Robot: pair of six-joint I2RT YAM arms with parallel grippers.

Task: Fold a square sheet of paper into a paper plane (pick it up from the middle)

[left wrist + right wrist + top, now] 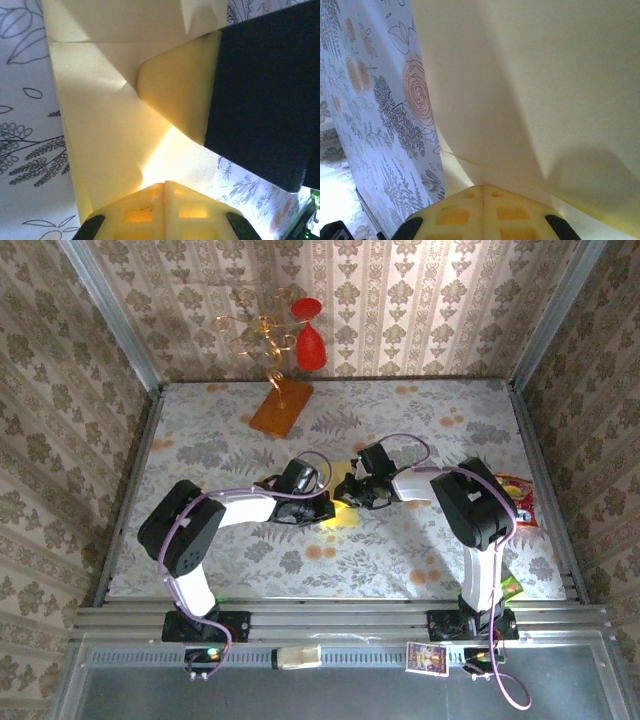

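Observation:
The square sheet of paper (346,518) lies creased on the flowered tablecloth at mid-table, pale yellow, with folded flaps (100,125) and a raised fold line (530,100). My left gripper (322,506) is shut, its closed fingertips (165,185) resting against the paper's near edge with nothing seen between them. My right gripper (352,494) is also shut, its tips (483,186) pressed to the sheet. In the left wrist view one right finger (180,85) lies flat on the paper, beside its black body. Both grippers hide most of the sheet from above.
An orange-brown slab (281,406) bearing a gold wire tree with red ornaments (311,345) stands at the back. A red snack packet (520,502) and a green item (511,588) lie by the right edge. A small card (426,656) sits on the front rail.

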